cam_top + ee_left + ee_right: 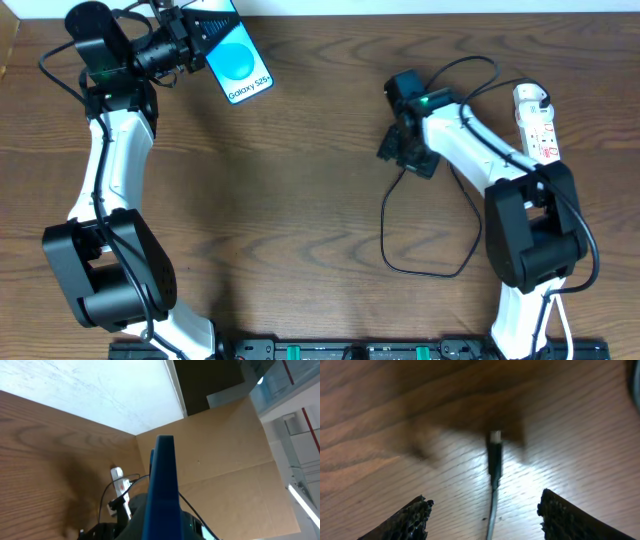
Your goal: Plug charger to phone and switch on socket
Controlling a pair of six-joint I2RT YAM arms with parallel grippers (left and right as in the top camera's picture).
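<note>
Right tool (pixel 405 150) spread wide, hovering over charger (pixel 494 460) plug, flat on counter (pixel 300 200) between both fingers. Left tool (pixel 195 45) clamped on phone (pixel 238 60), screen up, far-left corner. Socket (pixel 537 125) far right.

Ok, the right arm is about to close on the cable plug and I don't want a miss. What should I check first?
1. Jaws of the right gripper open: ok.
2. Small plug tip of the thin black charger cable lies on the wooden table between the fingers: ok.
3. Plug tip untouched by either finger: ok.
4. Slim light-blue-screen smartphone clamped in the shut left gripper: ok.
5. Smartphone turned the right way for the plug: cannot tell.
6. Narrow white power strip switched on: cannot tell.
</note>
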